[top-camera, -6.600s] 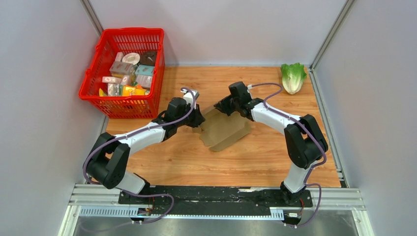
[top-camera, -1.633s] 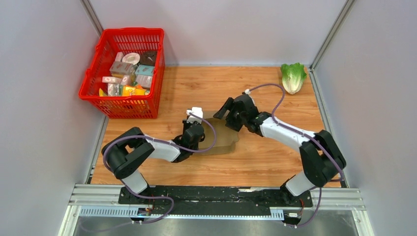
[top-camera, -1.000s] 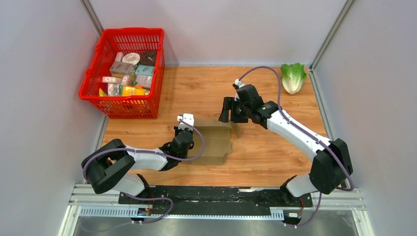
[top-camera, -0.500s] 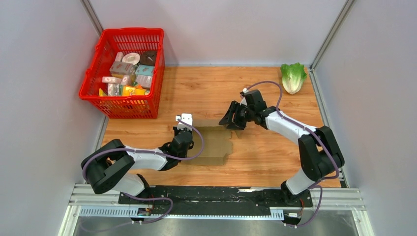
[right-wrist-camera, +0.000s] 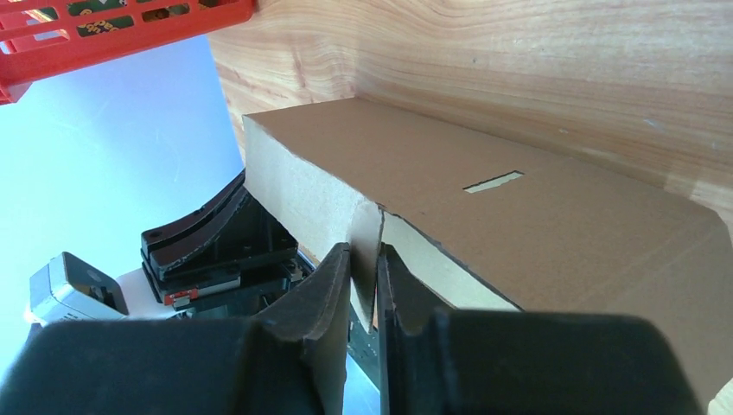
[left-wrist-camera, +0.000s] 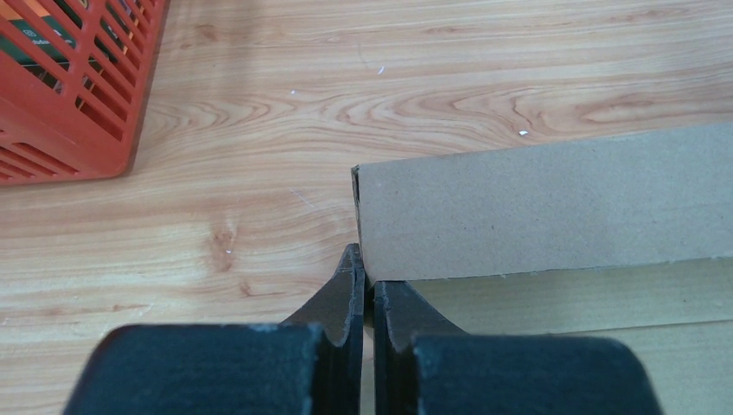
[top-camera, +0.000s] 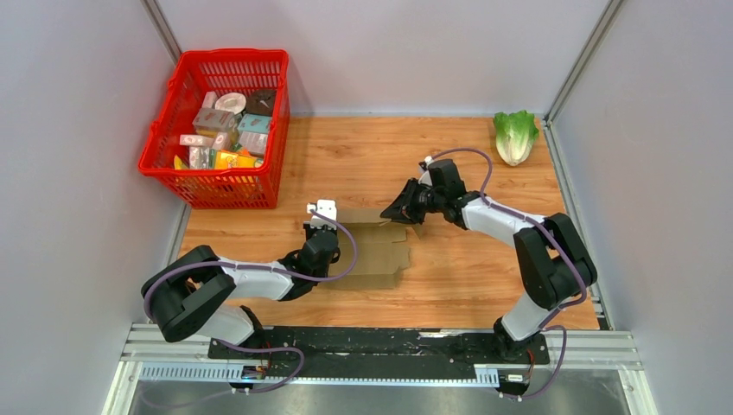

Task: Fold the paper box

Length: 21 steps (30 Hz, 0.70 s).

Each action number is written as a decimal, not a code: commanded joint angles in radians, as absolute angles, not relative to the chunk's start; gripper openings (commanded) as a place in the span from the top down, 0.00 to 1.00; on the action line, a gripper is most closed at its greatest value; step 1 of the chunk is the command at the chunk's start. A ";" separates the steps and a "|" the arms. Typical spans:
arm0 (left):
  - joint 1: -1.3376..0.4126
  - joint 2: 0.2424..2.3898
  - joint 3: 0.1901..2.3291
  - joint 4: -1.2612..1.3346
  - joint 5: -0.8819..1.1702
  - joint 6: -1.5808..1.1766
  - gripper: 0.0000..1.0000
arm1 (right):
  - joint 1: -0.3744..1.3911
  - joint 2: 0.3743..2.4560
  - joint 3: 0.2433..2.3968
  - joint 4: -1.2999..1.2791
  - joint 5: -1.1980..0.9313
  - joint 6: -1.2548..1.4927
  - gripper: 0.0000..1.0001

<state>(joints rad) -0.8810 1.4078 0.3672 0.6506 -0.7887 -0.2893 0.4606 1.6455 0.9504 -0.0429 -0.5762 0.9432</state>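
Together, left end effector (left-wrist-camera: 363,281) and right end effector (right-wrist-camera: 365,261) pinch paper box (top-camera: 378,252).

Bare wooden table (top-camera: 372,156) lay open behind the paper box (top-camera: 385,253), from the red basket (top-camera: 216,186) at the far left to the lettuce (top-camera: 515,136) in the far-right corner. The 2 arms hemmed the box: the left arm (top-camera: 255,278) low along its near-left side, the right arm (top-camera: 497,218) reaching in from the right. Grey walls (top-camera: 78,173) closed 3 sides.
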 commanded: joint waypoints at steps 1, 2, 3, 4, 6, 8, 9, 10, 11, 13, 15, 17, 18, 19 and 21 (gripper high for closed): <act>-0.885 1.390 0.370 0.629 -0.761 -0.321 1.00 | 0.466 1.638 0.927 0.038 -0.558 0.966 0.87; -0.884 1.394 0.370 0.629 -0.767 -0.327 1.00 | 0.466 1.635 0.925 0.019 -0.534 0.933 0.91; -0.884 1.399 0.373 0.629 -0.773 -0.325 1.00 | 0.465 1.631 0.930 0.005 -0.516 0.907 0.92; -0.884 1.407 0.376 0.626 -0.779 -0.325 1.00 | 0.465 1.611 0.930 -0.038 -0.496 0.879 0.91; -0.884 1.402 0.370 0.621 -0.778 -0.331 1.00 | 0.465 1.582 0.927 -0.101 -0.424 0.786 0.85; -0.884 1.397 0.364 0.623 -0.796 -0.328 1.00 | 0.465 1.513 0.914 -0.164 -0.346 0.724 0.61; -0.884 1.397 0.364 0.621 -0.804 -0.321 1.00 | 0.466 1.481 0.895 -0.184 -0.318 0.672 0.51; -0.884 1.394 0.364 0.620 -0.807 -0.318 1.00 | 0.472 1.451 0.881 -0.201 -0.286 0.651 0.46; -0.884 1.391 0.364 0.617 -0.802 -0.311 1.00 | 0.479 1.389 0.864 -0.212 -0.226 0.631 0.39; -0.885 1.388 0.364 0.615 -0.796 -0.307 1.00 | 0.502 1.339 0.810 -0.218 -0.178 0.580 0.38; -0.885 1.396 0.374 0.617 -0.801 -0.288 1.00 | 0.524 1.278 0.772 -0.218 -0.114 0.565 0.39; -0.885 1.404 0.379 0.611 -0.796 -0.278 1.00 | 0.541 1.263 0.735 -0.192 -0.098 0.548 0.44; -0.885 1.404 0.380 0.609 -0.793 -0.278 1.00 | 0.560 1.278 0.732 -0.184 -0.097 0.546 0.48; -0.885 1.405 0.379 0.609 -0.795 -0.278 1.00 | 0.571 1.290 0.732 -0.176 -0.098 0.545 0.55; -0.885 1.413 0.383 0.611 -0.802 -0.275 1.00 | 0.610 1.319 0.756 -0.175 -0.065 0.531 0.61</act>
<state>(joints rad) -0.8822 1.4055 0.3676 0.6445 -0.7948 -0.2882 0.5533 1.2758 0.7464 -0.1867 -0.1650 0.5983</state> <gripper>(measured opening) 0.029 0.444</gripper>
